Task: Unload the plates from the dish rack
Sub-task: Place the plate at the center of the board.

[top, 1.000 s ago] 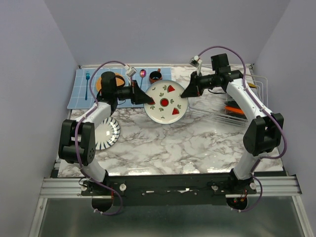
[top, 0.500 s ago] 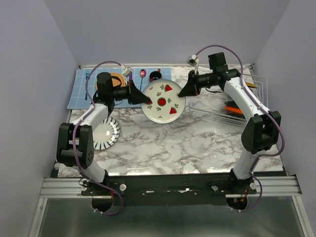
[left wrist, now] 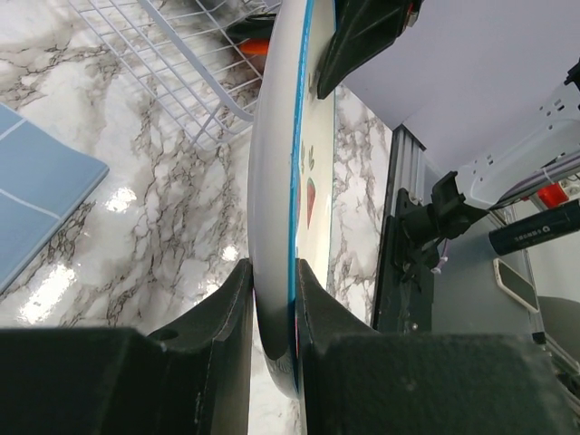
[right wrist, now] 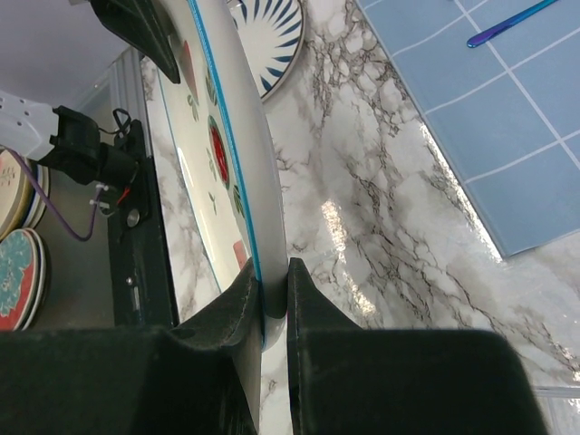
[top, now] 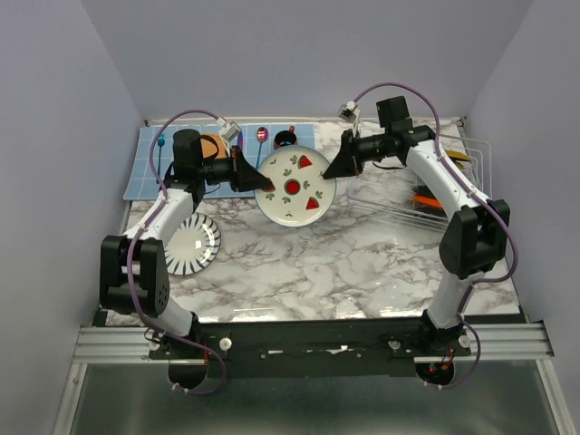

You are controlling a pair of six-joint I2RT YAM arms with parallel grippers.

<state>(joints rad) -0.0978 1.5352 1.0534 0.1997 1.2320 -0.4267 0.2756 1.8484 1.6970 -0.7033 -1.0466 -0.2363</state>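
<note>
Plate [top: 295,188] with red wedges hangs tilted in the air, left of the rack [top: 478,159]. Left gripper [top: 266,184] and right gripper [top: 332,171] each pinch opposite rims. This is likely a handover toward the striped plate [top: 194,245].

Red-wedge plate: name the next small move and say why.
Probably open the right claw and draw it back. Both claws pinch opposite rims of the red-wedge plate, holding it above the marble table. The left claw alone could then carry it to the striped plate lying flat on the left, away from the dish rack.
</note>
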